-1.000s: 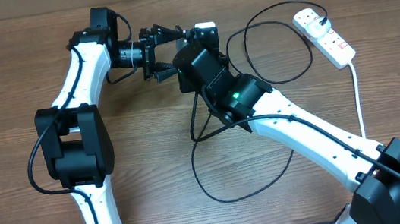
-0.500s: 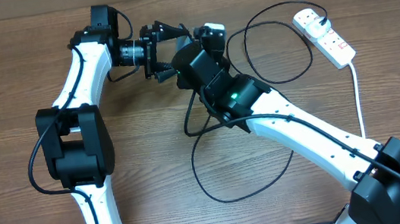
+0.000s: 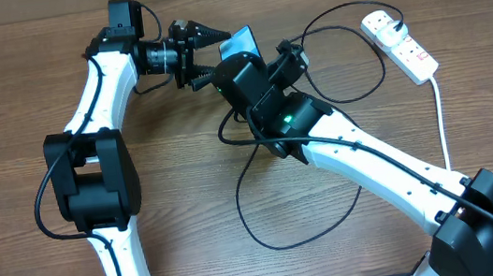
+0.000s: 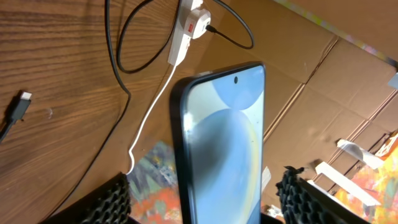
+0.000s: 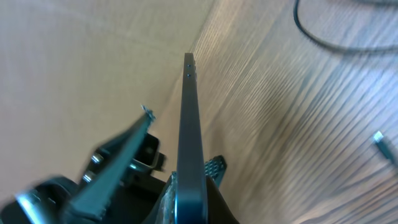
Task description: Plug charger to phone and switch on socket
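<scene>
The phone (image 3: 237, 41) with its cyan-blue screen is held up off the table, tilted, at the top middle. My right gripper (image 5: 189, 186) is shut on its lower end; the right wrist view shows the phone (image 5: 188, 124) edge-on between the jaws. My left gripper (image 3: 211, 52) is open, its foam pads (image 4: 112, 199) wide apart on either side of the phone (image 4: 221, 143) without touching it. The charger's black cable (image 3: 355, 96) loops over the table; its connector tip (image 4: 22, 102) lies free on the wood. The white socket strip (image 3: 400, 42) lies at the far right, with the cable running to its end.
The socket's thick white cord (image 3: 441, 123) runs down the right side. A large cable loop (image 3: 285, 218) lies in the table's middle under my right arm (image 3: 362, 157). Cardboard panels (image 4: 323, 68) stand behind the table.
The right gripper has turned the phone so that its cyan screen now faces up. The left gripper has barely moved, its fingers spread round the phone.
</scene>
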Robot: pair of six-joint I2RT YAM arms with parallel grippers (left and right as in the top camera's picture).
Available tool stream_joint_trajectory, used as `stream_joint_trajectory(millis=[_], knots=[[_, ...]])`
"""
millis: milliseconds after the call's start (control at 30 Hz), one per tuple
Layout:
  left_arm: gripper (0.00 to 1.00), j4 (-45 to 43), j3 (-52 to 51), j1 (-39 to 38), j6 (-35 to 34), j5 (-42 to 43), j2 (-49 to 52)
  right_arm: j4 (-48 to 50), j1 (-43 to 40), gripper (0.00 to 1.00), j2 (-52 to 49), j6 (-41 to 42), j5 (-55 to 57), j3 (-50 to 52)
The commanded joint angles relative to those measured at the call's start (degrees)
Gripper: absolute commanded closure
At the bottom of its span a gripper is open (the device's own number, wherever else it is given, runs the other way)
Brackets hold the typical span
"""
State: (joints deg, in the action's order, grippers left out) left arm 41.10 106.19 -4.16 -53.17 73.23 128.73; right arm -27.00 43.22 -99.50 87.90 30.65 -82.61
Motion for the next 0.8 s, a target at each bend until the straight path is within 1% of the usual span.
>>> stream_joint_trajectory(millis=[0, 33, 167, 200, 267, 300, 433, 500, 667, 767], knots=[[0.31, -0.1, 1.3, -0.4, -3.1, 0.3, 0.6, 0.6, 0.0, 0.96, 0.4, 15.0, 1.8, -1.7], [0.31, -0.2, 1.3, -0.4, -3.6, 0.3, 0.6, 0.6, 0.0, 0.96, 0.4, 17.2, 1.4, -1.7], [0.41, -1.5, 1.3, -0.4, -6.0, 1.4, 0.6, 0.4, 0.0, 0.96, 0.4, 25.9, -0.2, -1.7], [0.43, -1.6, 1.3, -0.4, -6.7, 1.8, 0.6, 0.4, 0.0, 0.96, 0.4, 26.7, -0.6, -1.7], [0.52, -2.5, 1.3, -0.4, -8.0, 3.1, 0.6, 0.4, 0.0, 0.96, 0.4, 28.1, -1.4, -1.7], [0.54, -3.0, 1.3, -0.4, -8.6, 3.7, 0.6, 0.5, 0.0, 0.96, 0.4, 28.6, -1.7, -1.7], [0.55, -4.6, 1.3, -0.4, -11.2, 7.6, 0.6, 0.4, 0.0, 0.96, 0.4, 30.8, -2.0, -1.7], [0.55, -5.2, 1.3, -0.4, -11.4, 9.0, 0.6, 0.7, 0.0, 0.96, 0.4, 30.8, -2.0, -1.7], [0.54, -5.2, 1.3, -0.4, -12.3, 9.4, 0.6, 1.5, 0.0, 0.96, 0.4, 30.9, -2.0, -1.7], [0.57, -5.2, 1.3, -0.4, -13.6, 10.1, 0.6, 1.6, 0.0, 0.96, 0.4, 32.4, -2.0, -1.7]])
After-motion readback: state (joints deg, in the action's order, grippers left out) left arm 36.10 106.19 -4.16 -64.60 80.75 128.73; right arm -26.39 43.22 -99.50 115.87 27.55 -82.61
